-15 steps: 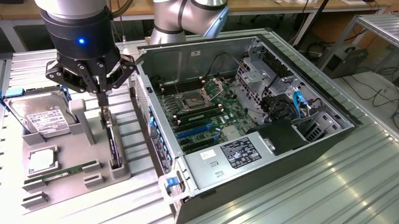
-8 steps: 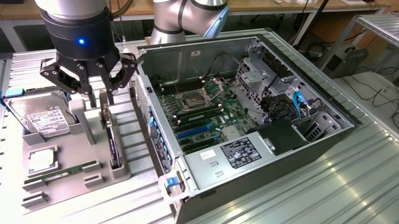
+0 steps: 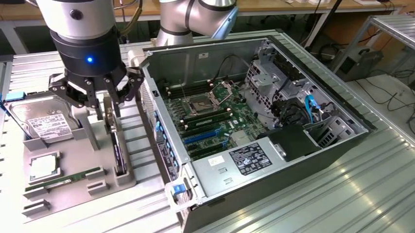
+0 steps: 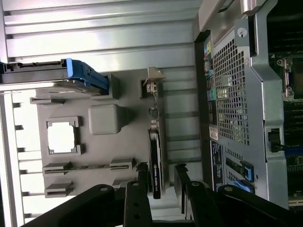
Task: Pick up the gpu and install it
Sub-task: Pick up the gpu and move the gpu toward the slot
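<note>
The gpu is a thin black card standing on edge in a slot of the grey holder tray, just beside the open computer case. In the wrist view the gpu runs lengthwise, with its silvery bracket at the far end. My gripper hangs above the card, near its middle. Seen from the wrist, the gripper is open. Its two black fingers straddle the card, one on each side, with small gaps to it.
On the holder tray lie a silver hard drive, a processor chip and a green memory stick. Inside the case, the motherboard's blue slots face up. The case's perforated rear wall stands close beside the gpu.
</note>
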Motion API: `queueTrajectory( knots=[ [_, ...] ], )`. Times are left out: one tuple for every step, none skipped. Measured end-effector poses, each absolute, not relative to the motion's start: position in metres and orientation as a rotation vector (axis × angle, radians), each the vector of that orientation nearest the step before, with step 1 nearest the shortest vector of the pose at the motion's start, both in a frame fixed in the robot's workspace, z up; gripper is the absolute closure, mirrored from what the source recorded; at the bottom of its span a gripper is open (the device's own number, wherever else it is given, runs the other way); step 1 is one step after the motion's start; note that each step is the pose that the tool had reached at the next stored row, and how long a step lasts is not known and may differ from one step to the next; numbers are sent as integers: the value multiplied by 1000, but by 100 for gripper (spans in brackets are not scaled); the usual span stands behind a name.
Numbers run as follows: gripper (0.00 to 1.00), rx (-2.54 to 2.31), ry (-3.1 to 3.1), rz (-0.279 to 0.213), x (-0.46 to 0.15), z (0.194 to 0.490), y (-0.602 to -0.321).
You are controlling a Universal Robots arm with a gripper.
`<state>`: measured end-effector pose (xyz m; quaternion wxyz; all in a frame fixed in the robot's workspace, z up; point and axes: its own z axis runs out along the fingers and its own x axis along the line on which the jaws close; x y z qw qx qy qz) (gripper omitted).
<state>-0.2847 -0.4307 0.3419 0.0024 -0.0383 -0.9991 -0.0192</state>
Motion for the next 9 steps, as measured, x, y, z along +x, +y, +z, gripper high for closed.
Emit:
queueTrajectory(
  knots=[
    [64, -120, -3134, -60, -285, 340, -431],
    [64, -120, -3134, -60, -285, 337, -431],
    [64, -120, -3134, -60, -285, 336, -431],
    [64, -120, -3134, -60, -285, 334, -431],
    [64, -120, -3134, -60, -285, 332, -431],
    [64, -120, -3134, -60, -285, 330, -431],
    [64, -120, -3134, -60, -285, 328, -431],
    [64, -120, -3134, -60, -285, 326, -431],
    [64, -120, -3134, -60, -285, 324, -431]
  ],
)
